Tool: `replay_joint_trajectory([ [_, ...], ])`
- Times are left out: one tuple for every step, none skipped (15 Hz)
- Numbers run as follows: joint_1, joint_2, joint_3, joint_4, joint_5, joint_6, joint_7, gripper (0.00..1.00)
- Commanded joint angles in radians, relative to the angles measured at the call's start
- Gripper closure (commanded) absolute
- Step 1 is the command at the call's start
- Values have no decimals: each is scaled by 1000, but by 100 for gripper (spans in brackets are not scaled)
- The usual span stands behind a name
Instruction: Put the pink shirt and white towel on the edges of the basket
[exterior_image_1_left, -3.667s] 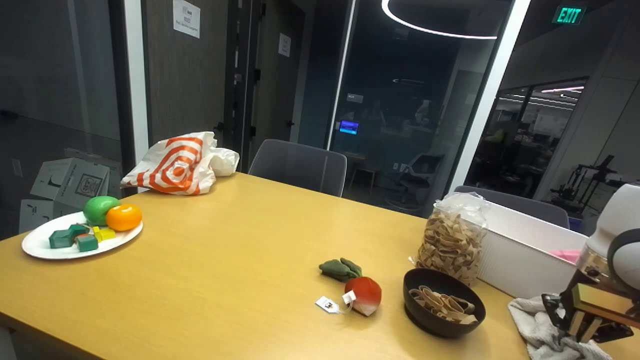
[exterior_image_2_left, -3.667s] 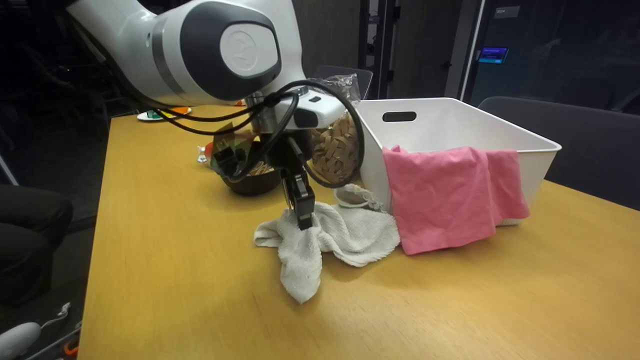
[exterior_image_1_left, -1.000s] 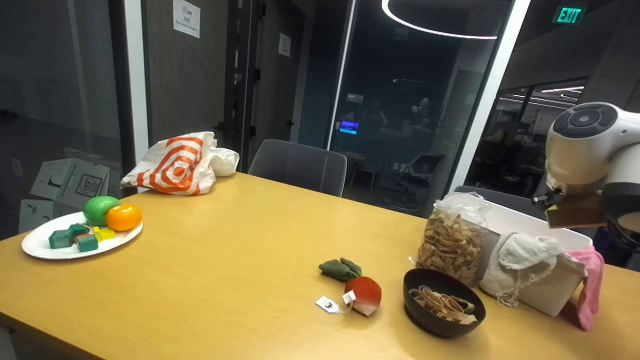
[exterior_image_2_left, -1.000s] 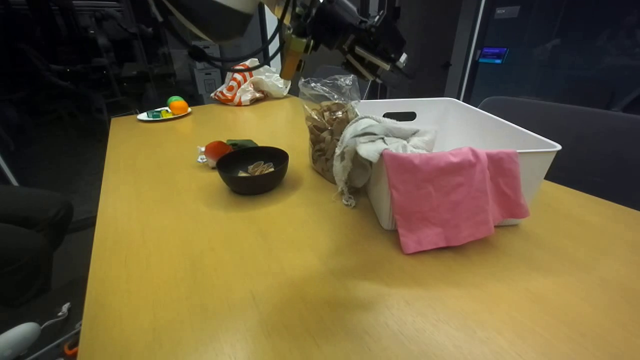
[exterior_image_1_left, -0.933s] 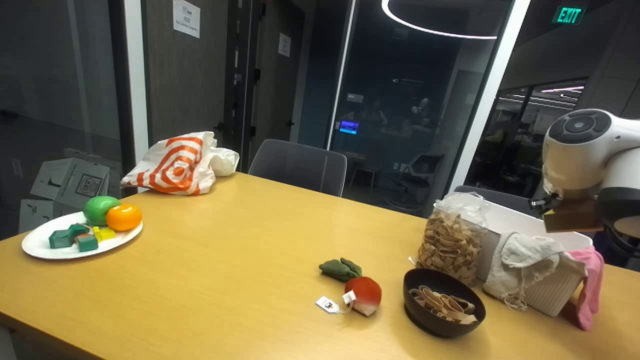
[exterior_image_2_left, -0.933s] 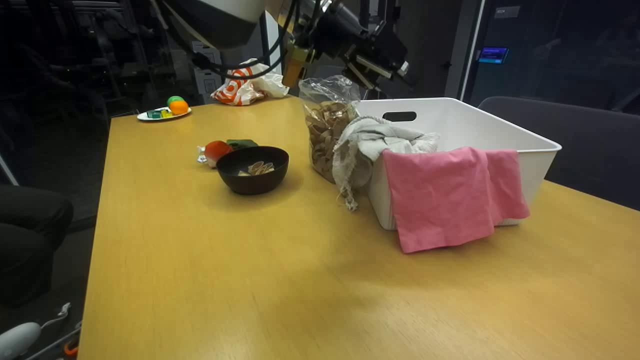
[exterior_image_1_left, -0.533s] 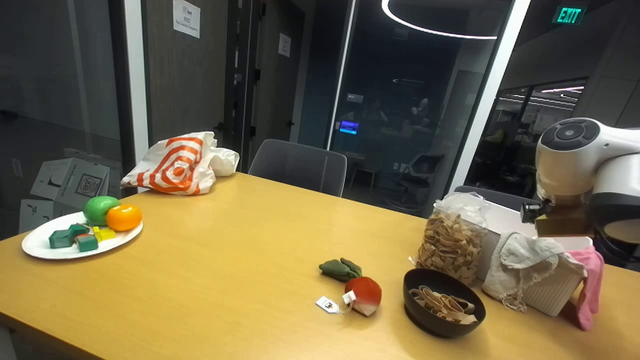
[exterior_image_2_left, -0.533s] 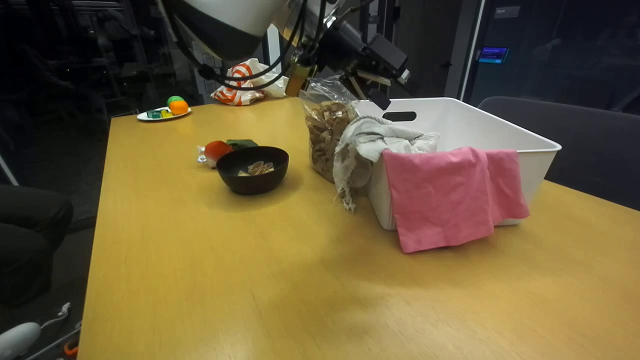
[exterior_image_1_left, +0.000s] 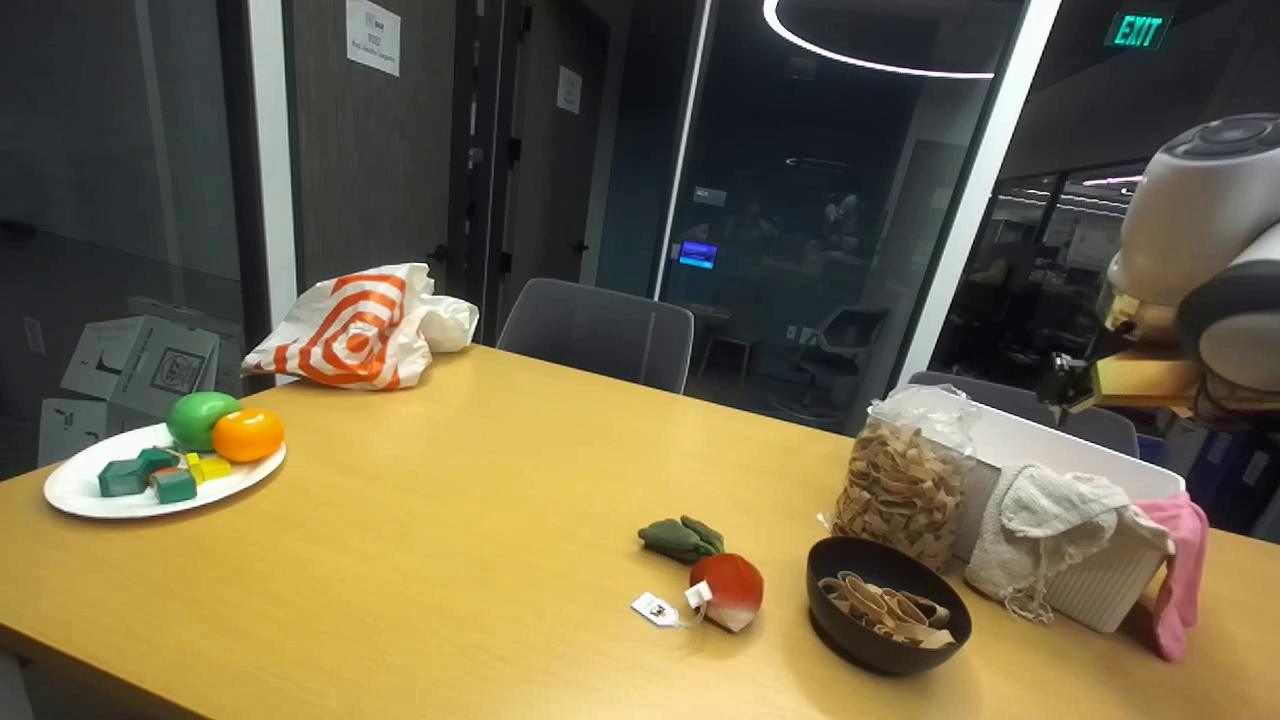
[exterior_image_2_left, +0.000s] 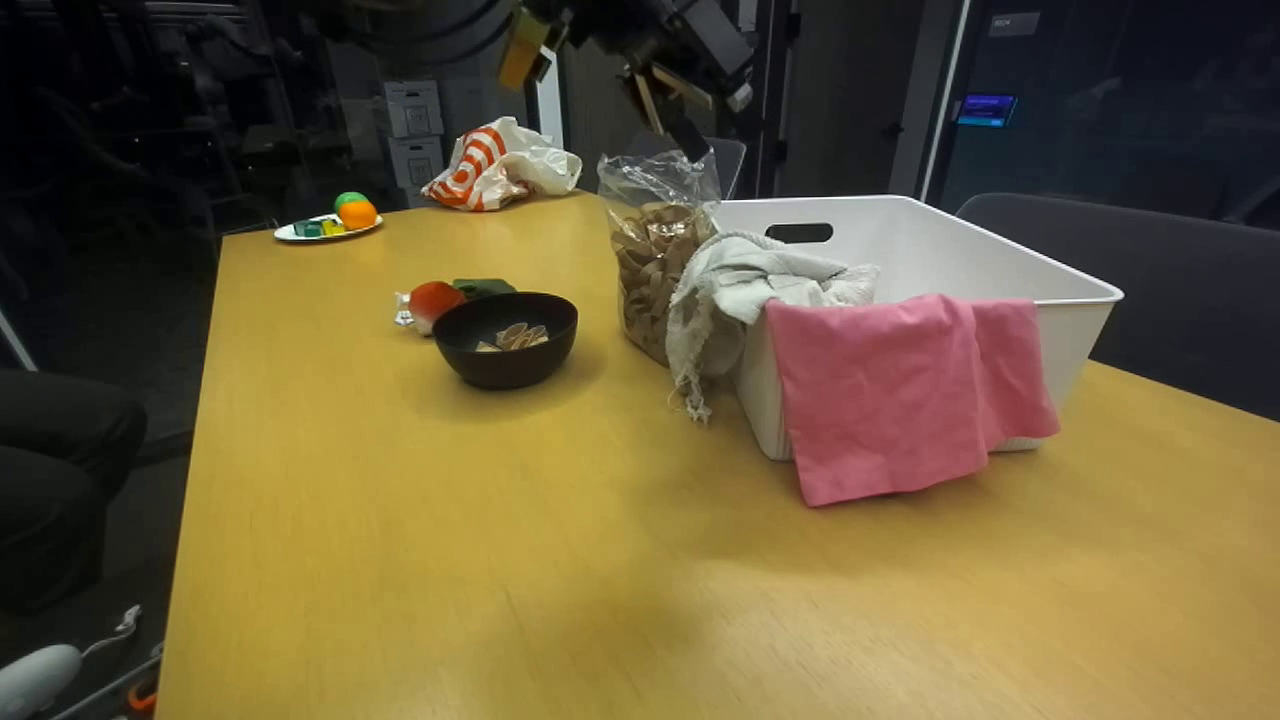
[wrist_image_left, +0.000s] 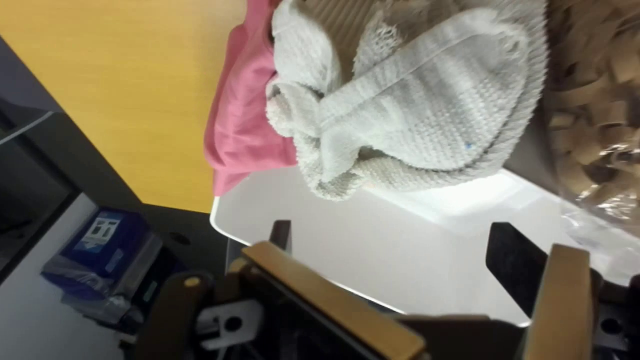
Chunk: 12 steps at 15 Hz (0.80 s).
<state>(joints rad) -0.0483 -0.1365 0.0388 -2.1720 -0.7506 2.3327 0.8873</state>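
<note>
The pink shirt (exterior_image_2_left: 900, 400) drapes over the near rim of the white basket (exterior_image_2_left: 1000, 255); in the wrist view the pink shirt (wrist_image_left: 245, 110) is at the upper left. Over the adjoining side, beside the corner, hangs the white towel (exterior_image_2_left: 770, 275), part inside and part outside, its frayed end dangling above the table. In the wrist view the white towel (wrist_image_left: 425, 100) looks bunched and folded. My gripper (wrist_image_left: 394, 237) stands open above the basket, nothing between its wide-apart fingers. Both cloths lie clear of it.
A clear bag of tan strips (exterior_image_1_left: 900, 490) stands against the basket's side. By it is a black bowl (exterior_image_1_left: 885, 615) of similar strips, then a red-and-white toy vegetable (exterior_image_1_left: 728, 592). Farther off are a plate (exterior_image_1_left: 75, 490) with toy fruit and a Target-style bag (exterior_image_1_left: 350, 330).
The white towel, gripped on the table several seconds ago, now hangs over the basket's side, released. Within the last half second my gripper has risen away from the basket; both cloths stayed put.
</note>
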Motion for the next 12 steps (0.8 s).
replay_joint_trajectory([
  [33,-127,-6,-17,227,-102,-216,0],
  [33,-147,0,-11,274,-150,-262,0],
  [29,-165,7,0,314,-213,-295,0],
  [24,-180,14,10,342,-270,-317,0],
  [16,-195,22,18,350,-323,-318,0],
  [3,-210,35,24,331,-367,-289,0],
  [-1,-222,41,27,324,-405,-284,0],
  [-7,-234,50,30,305,-440,-267,0],
  [-8,-245,52,30,308,-466,-268,0],
  [4,-256,43,25,349,-475,-301,0],
  [-5,-230,45,18,324,-438,-284,0],
  [-5,-238,47,18,332,-451,-285,0],
])
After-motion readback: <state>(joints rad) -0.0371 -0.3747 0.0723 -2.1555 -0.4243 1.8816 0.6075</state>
